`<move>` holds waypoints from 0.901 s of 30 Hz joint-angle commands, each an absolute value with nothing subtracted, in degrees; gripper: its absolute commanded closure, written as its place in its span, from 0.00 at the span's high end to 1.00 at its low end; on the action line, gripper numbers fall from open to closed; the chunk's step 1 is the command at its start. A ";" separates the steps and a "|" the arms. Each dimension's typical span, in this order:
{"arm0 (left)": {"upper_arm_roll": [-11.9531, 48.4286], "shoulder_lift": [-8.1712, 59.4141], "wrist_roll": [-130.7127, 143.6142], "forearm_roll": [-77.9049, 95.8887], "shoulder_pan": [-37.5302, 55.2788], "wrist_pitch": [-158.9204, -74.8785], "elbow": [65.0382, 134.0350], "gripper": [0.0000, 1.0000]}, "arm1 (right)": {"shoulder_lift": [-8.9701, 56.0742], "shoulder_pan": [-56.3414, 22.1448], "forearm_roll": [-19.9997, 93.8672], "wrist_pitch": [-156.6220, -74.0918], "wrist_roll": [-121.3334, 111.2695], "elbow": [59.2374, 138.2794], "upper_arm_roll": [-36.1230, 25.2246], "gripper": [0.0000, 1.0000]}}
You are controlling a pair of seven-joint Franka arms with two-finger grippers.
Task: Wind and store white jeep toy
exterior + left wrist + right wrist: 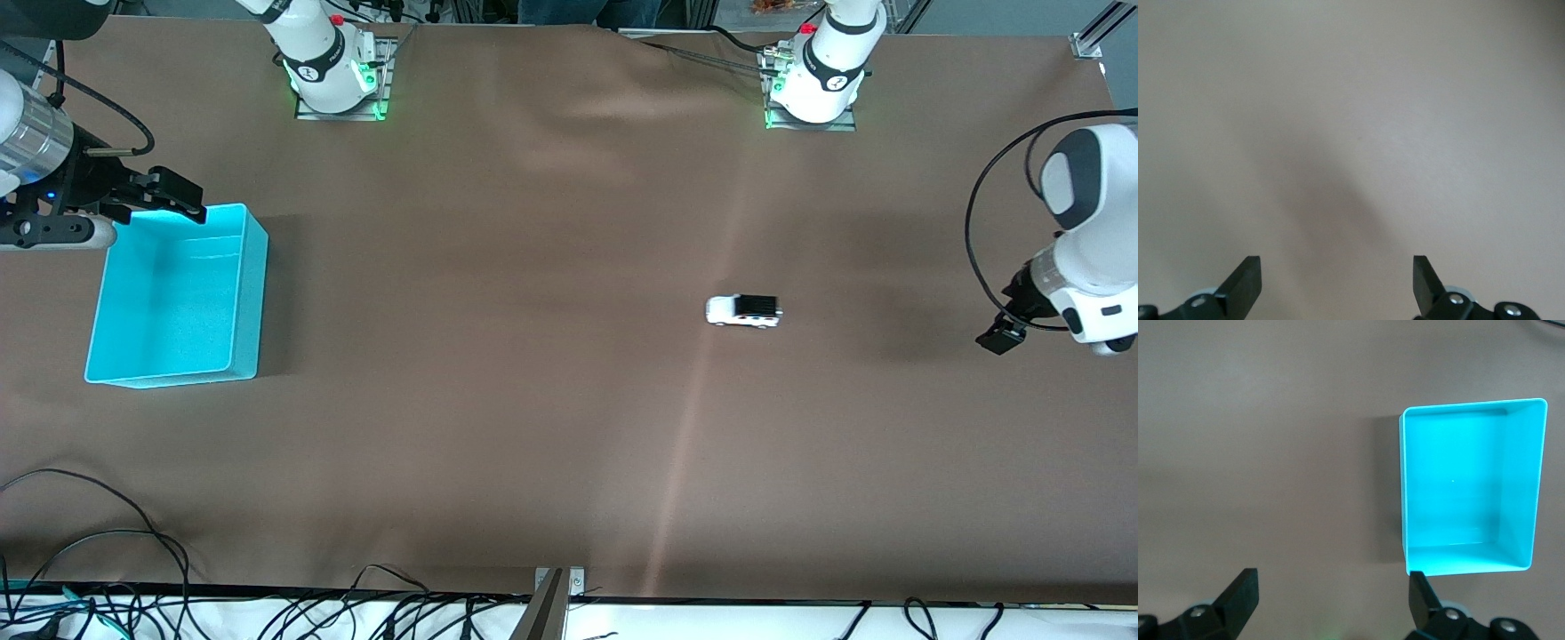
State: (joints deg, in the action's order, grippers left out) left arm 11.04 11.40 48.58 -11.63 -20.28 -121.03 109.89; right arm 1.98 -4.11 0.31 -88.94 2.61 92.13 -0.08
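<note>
1. Small boxy white jeep toy (744, 311) with black roof, black rear and black wheels: stood upright on its wheels on the brown cloth-covered counter (533, 400), toward the left arm's end, lying lengthwise along the counter.
2. Open rectangular turquoise plastic bin (253, 267): rested on the counter at the right arm's end, well apart from the white jeep toy; seen hollow inside in the right wrist view (1535, 487).
3. Left hand (1000, 338): hung in the air over bare counter at the left arm's end, apart from the white jeep toy and touching nothing.
4. Left hand (1337, 283) in its own wrist view: two black fingers (1245, 280) spread wide apart, gripping nothing, only brown cloth and a soft shadow below.
5. Right hand (182, 197): hovered above the edge of the turquoise bin that lies farther from the front camera, at the right arm's end.
6. Right hand (1331, 600) in its own wrist view: black fingers (1241, 593) likewise parted and holding nothing, with the bin beside one fingertip.
7. Loose black cables (98, 569): trailed across the counter edge closest to the front camera.
</note>
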 commanded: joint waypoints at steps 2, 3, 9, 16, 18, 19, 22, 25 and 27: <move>11.25 11.87 34.47 -9.49 -19.95 -114.44 103.01 1.00 | 1.76 -3.69 1.05 -88.33 3.60 91.41 -0.70 1.00; 11.25 11.87 32.45 -9.49 -19.86 -113.65 102.31 1.00 | 1.76 -3.69 1.05 -88.24 3.86 91.41 -1.05 1.00; 12.83 11.95 17.87 -9.67 -19.42 -107.94 97.04 1.00 | 1.58 -3.87 0.79 -88.68 4.39 91.32 -0.88 1.00; 14.41 12.48 6.34 -9.67 -18.46 -102.66 90.62 1.00 | 1.67 -3.96 0.70 -89.38 4.39 91.32 -0.97 1.00; 14.50 12.48 4.23 -9.49 -17.93 -102.31 89.65 1.00 | 1.67 -3.87 0.79 -89.38 4.39 91.32 -1.05 1.00; 14.50 12.48 3.26 -9.49 -17.58 -102.13 89.13 1.00 | 1.67 -3.87 0.79 -89.38 4.39 91.32 -1.05 1.00; 14.59 12.39 0.53 -9.32 -16.53 -100.38 87.46 1.00 | 1.67 -3.87 0.62 -89.38 4.39 91.32 -1.14 1.00; 14.59 12.39 -0.79 -7.74 -15.39 -98.44 85.61 1.00 | 1.85 -3.87 0.70 -89.56 4.39 91.23 -1.14 1.00; 14.50 12.39 -0.88 -6.86 -14.42 -97.65 84.03 1.00 | 1.85 -3.87 0.70 -89.65 4.39 91.32 -1.14 1.00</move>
